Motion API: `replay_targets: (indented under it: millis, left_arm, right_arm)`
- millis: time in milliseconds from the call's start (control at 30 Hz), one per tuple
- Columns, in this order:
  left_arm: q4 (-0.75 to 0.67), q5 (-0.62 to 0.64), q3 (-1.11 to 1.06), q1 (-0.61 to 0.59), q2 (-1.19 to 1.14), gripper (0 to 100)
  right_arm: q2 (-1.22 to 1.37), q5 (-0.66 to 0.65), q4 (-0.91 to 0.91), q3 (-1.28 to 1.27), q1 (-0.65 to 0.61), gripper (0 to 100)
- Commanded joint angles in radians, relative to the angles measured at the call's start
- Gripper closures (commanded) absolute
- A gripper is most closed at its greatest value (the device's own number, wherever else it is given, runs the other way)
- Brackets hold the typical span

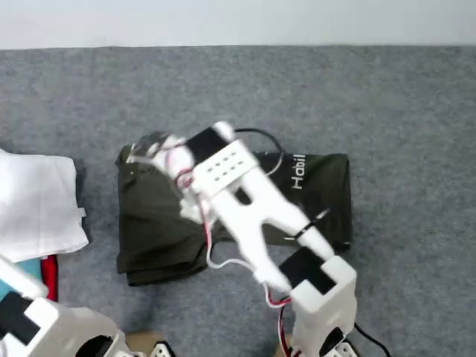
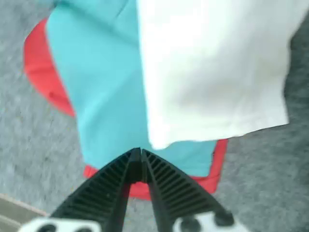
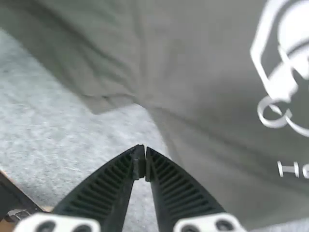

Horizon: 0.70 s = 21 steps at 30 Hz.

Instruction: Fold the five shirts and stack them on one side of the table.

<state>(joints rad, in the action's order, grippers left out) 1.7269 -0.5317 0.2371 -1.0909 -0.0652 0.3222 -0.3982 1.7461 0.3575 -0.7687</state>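
Observation:
A dark olive shirt (image 1: pixel 156 223) with white print lies folded in the middle of the grey carpeted table. My right arm stretches across it, and my right gripper (image 1: pixel 146 147) sits at the shirt's near edge. In the right wrist view the right gripper (image 3: pixel 141 153) is shut and holds nothing, just off the edge of the dark shirt (image 3: pixel 203 72) over bare carpet. At the left edge lies a stack with a white shirt (image 1: pixel 37 201) on top. My left gripper (image 2: pixel 140 154) is shut and empty above that stack: white shirt (image 2: pixel 207 63), teal shirt (image 2: pixel 101 82), red shirt (image 2: pixel 43 77).
Open grey carpet (image 1: pixel 245 89) spreads along the far side and to the right of the dark shirt. The left arm's white body (image 1: pixel 44 323) sits at the near left corner. A black cable (image 1: pixel 264 135) loops over the dark shirt.

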Motion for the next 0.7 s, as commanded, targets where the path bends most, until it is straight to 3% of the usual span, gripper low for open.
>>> replay_targets:
  millis: [0, 267, 500, 667]
  left_arm:
    - [0.026, -0.038, -0.001, -0.058, 0.057, 99]
    - [0.028, -0.063, -0.001, -0.106, 0.060, 99]
    - [0.028, -0.063, -0.001, -0.123, 0.086, 99]
    - [0.028, -0.063, -0.001, -0.112, 0.146, 99]
  right_arm:
    - [0.045, 0.005, -0.019, 0.005, -0.097, 98.1]
    - [0.148, 0.002, -0.058, 0.009, -0.268, 78.9]
    - [0.156, 0.002, -0.039, 0.063, -0.424, 73.9]
    - [0.163, 0.000, -0.097, 0.061, -0.450, 68.5]
